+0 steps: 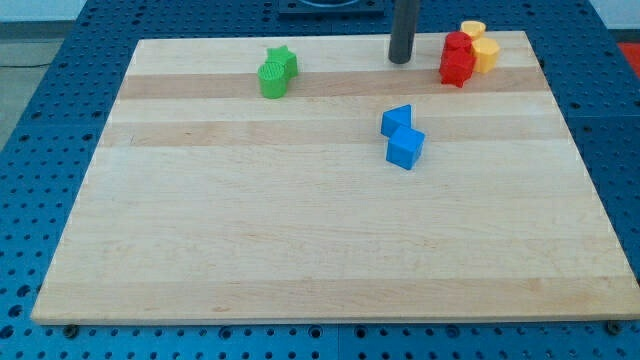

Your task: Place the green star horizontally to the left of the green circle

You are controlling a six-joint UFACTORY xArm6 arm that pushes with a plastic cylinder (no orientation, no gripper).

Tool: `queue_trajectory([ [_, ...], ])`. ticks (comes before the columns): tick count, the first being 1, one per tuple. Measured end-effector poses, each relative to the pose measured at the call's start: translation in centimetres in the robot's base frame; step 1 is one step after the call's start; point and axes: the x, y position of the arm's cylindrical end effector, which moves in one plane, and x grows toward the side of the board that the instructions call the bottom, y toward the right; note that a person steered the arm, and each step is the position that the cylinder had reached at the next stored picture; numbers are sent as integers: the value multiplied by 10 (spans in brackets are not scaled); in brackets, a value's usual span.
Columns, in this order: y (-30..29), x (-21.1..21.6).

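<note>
The green star (284,61) and the green circle (272,79) touch each other near the view's top left of the wooden board (300,250). The star lies up and to the right of the circle. My tip (401,58) rests on the board near the view's top edge, far to the right of both green blocks and just left of the red blocks.
Two red blocks (457,57) and two yellow blocks (480,44) cluster at the view's top right corner. Two blue blocks (402,135) touch each other below my tip, right of the board's centre. Blue pegboard surrounds the board.
</note>
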Motion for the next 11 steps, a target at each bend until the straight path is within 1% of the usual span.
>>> queue_trajectory([
  [1, -27, 7],
  [3, -106, 9],
  [5, -158, 9],
  [7, -221, 9],
  [8, -247, 2],
  [11, -308, 0],
])
